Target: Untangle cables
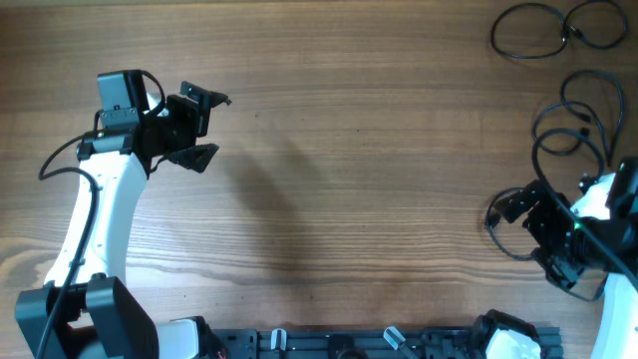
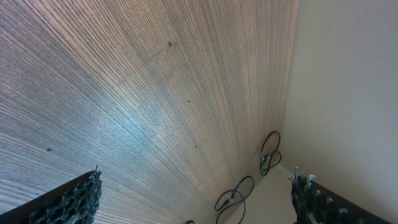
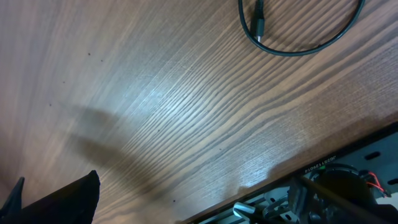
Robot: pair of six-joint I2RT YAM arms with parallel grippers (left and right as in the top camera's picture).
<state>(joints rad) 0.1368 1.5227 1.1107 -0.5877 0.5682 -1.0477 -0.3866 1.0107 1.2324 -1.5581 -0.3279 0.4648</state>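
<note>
Wood table (image 1: 349,150) carries cables (image 3: 259,22) far right, just ahead of the right gripper (image 1: 513,211), whose jaws gape empty. The left gripper (image 1: 211,128), likewise open, sits well apart.

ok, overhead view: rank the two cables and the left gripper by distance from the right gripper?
From the right gripper:
1. Looped cable, at the right edge just beyond it.
2. Corner cable, in the far right corner.
3. Left gripper, far over on the left side.
</note>
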